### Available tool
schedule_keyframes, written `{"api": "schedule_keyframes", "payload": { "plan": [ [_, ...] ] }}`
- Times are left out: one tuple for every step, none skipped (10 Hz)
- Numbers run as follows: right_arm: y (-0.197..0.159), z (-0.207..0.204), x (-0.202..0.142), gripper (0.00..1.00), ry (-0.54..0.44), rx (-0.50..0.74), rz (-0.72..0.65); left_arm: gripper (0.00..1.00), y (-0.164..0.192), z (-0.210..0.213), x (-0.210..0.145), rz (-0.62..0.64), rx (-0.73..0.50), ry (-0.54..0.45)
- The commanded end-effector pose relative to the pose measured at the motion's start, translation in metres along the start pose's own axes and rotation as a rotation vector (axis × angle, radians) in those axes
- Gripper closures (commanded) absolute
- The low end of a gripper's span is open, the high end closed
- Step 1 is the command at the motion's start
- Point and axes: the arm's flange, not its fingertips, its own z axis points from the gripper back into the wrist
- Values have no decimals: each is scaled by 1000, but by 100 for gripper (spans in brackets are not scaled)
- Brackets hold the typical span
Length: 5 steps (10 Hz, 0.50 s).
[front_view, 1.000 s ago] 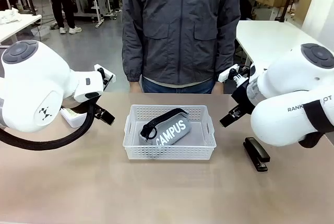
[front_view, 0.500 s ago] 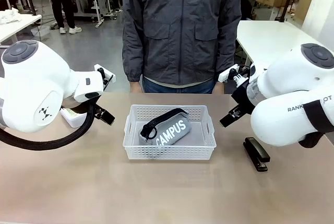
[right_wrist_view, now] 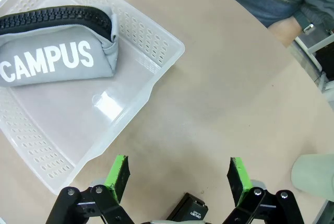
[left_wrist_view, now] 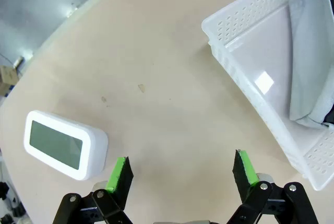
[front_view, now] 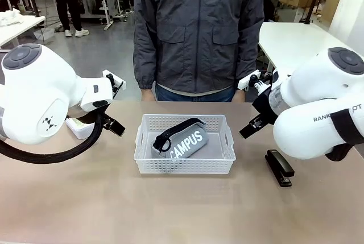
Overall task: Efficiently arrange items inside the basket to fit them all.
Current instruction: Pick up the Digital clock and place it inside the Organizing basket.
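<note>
Comparison with the frames from one second and half a second ago gives me no difference: both arms and all things stay where they were.

From my remote station I see the left arm bent low at the left short end of the basket, and the right arm bent the same way at its right short end. The wrists point down toward the counter.

On the left arm the jaws stand wide apart with nothing between the green pads. They hang over bare counter, between the basket's left end and the white device, which lies flat with its screen up, just beside one pad.

On the right arm the jaws are also spread wide and hold nothing. They hang over bare counter next to the basket's right end. The black stapler lies on the counter to the right of the basket, below these jaws. The pale green cup is farther from the basket, cut by the picture edge.

The grey pouch printed "CAMPUS" lies slanted inside the basket, its black strap on the far side.
</note>
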Motion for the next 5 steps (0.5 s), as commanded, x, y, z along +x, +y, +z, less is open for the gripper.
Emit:
{"api": "schedule_keyframes", "payload": {
  "plan": [
    [0,0,0,0,0,0,0,0,0,0,0,-1,0,0],
    [-4,5,0,0,7,91,18,0,0,0,0,0,0,0],
    [-14,14,-1,0,12,150,-5,0,5,10,-3,6,-93,-25],
    [-29,31,-2,0,37,230,-47,0,10,31,0,76,-240,-3],
    [-47,52,-1,0,93,286,-201,0,19,56,-1,226,-282,79]
  ]
}}
